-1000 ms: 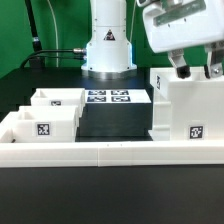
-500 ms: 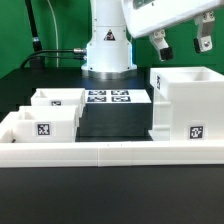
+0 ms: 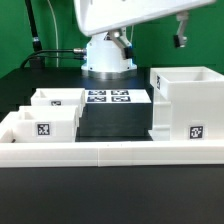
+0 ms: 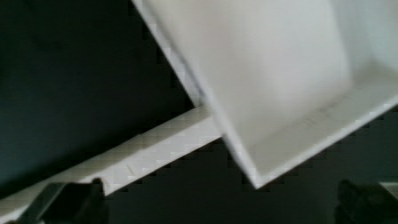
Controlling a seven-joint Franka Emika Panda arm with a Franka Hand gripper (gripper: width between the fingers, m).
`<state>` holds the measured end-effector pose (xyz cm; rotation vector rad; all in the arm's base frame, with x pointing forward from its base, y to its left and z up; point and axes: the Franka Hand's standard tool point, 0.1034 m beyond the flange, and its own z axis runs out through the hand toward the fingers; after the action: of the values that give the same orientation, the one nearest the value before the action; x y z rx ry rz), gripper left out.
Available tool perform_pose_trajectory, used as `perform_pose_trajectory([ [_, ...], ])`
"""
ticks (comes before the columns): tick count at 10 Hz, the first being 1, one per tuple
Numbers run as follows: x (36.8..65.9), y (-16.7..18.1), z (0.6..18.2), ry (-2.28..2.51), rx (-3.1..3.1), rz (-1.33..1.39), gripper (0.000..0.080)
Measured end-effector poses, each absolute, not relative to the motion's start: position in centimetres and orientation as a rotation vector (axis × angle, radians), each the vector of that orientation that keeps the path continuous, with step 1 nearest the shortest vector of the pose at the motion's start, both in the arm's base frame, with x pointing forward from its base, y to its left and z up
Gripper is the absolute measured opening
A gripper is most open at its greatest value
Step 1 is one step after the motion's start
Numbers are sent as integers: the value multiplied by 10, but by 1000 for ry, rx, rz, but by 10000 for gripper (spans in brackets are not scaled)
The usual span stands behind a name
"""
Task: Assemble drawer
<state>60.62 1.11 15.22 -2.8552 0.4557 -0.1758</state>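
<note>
The tall white housing (image 3: 186,108) stands at the exterior view's right, with a tag on its front. Two small shallow trays (image 3: 56,101) (image 3: 36,126) sit at the exterior view's left, the nearer one showing a tag. My gripper (image 3: 152,34) hangs high above the table, up and to the exterior view's left of the housing's top, open and empty. Two dark fingers show clearly. In the wrist view the housing (image 4: 285,80) lies below the open gripper (image 4: 217,205), with the fingertips (image 4: 71,200) spread wide apart.
The long low white wall (image 3: 110,150) runs along the front, and also shows in the wrist view (image 4: 160,150). The marker board (image 3: 107,97) lies behind the black middle area. The robot base (image 3: 108,55) stands at the back.
My gripper has risen from the housing's top rim and moved toward the exterior view's left, staying open. The housing and trays have not moved.
</note>
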Motion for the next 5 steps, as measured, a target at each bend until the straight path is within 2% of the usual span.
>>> perform_pose_trajectory([
  [3, 606, 11, 151, 260, -2896, -194, 648],
  [5, 593, -8, 144, 136, -2980, -114, 648],
])
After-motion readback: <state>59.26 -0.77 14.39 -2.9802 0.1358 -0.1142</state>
